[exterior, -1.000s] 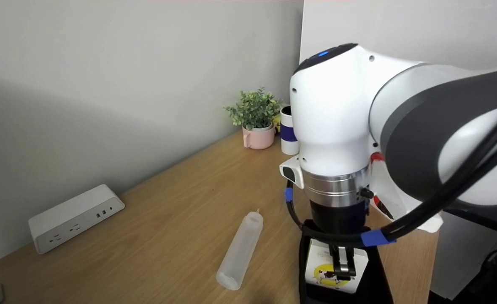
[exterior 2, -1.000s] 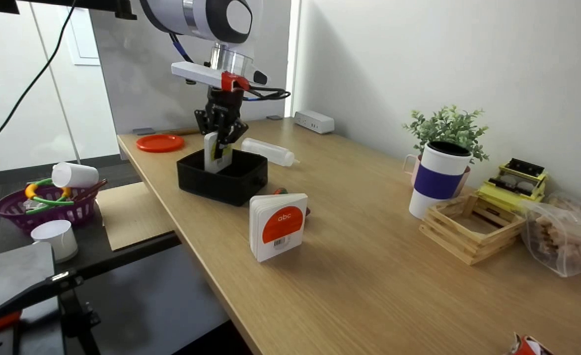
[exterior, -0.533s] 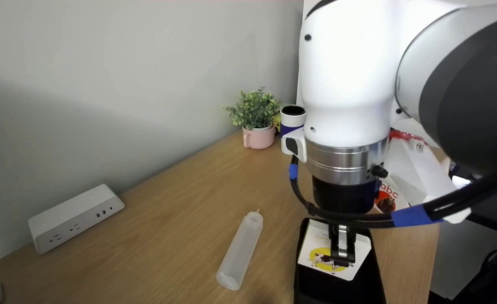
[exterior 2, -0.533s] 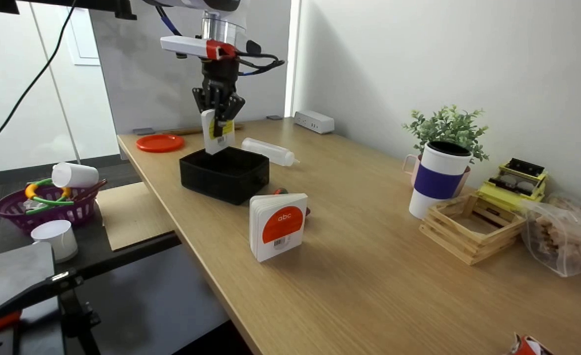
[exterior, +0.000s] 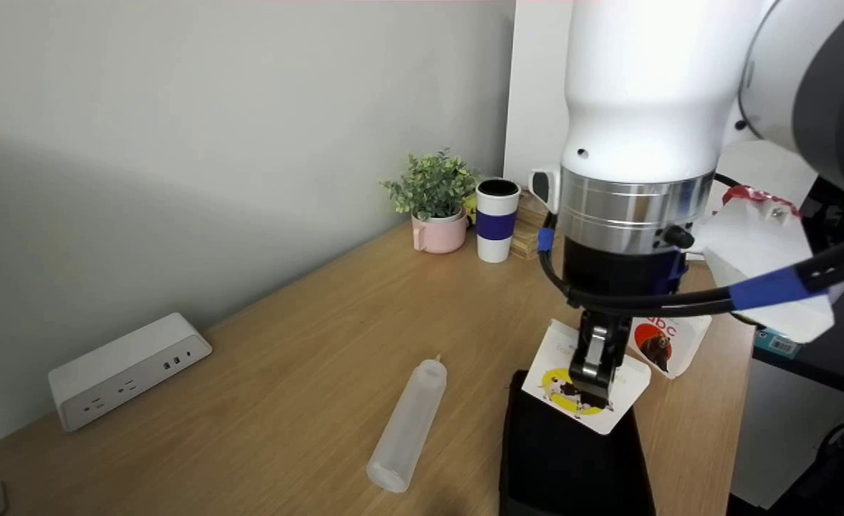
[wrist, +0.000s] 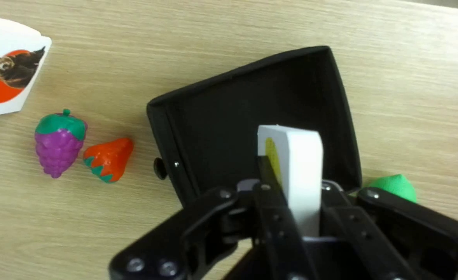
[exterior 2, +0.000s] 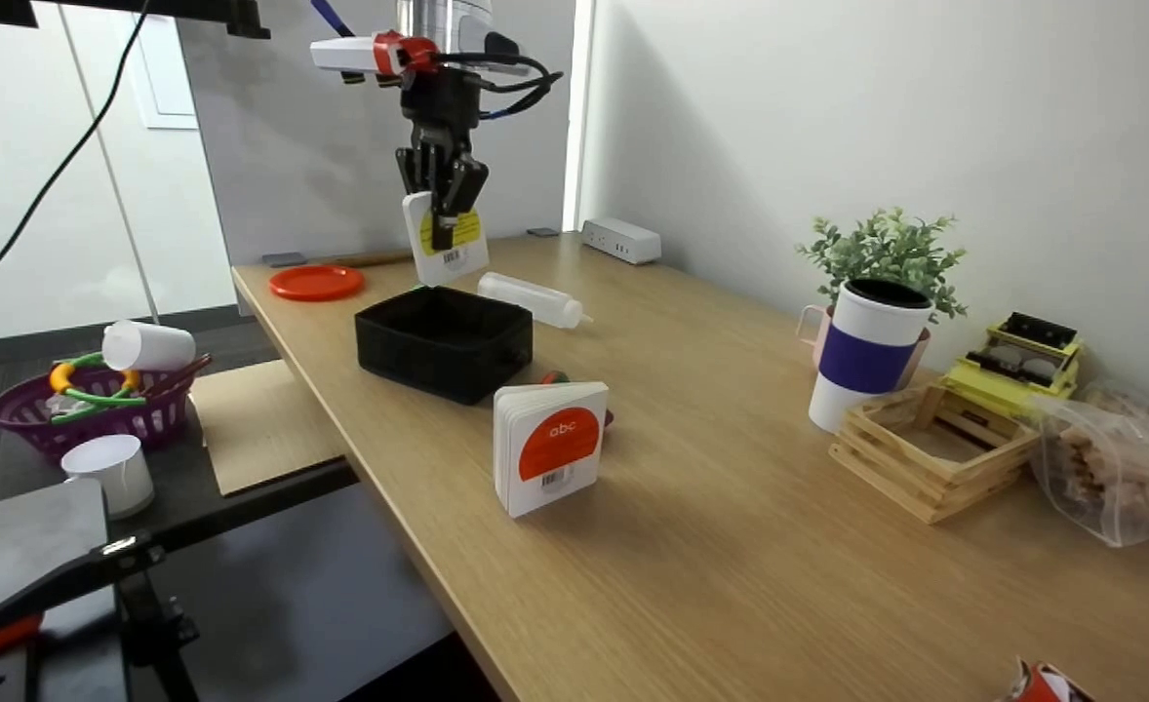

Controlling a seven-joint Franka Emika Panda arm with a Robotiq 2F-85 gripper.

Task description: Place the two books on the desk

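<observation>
Pincer (wrist: 297, 179) clamped on the cow book (exterior: 562, 387), fingers apart by just its thickness. Book's tilted, held up over the black tray (exterior 2: 418, 356); lower edge looks near the rim, can't tell the gap. The abc book (exterior 2: 555, 463) stands upright on the bench (exterior 2: 779, 565), near the edge opposite the wall; tray near that edge too. Strip between tray and abc book is tight: grape toy (wrist: 60, 146) and red toy (wrist: 110, 157) in it. Green object (wrist: 394, 186) right beside tray. Bottle (exterior: 408, 426) lies near it, wall side. Widest bare bench: between abc book and wooden crate (exterior 2: 989, 468), on into the foreground.
</observation>
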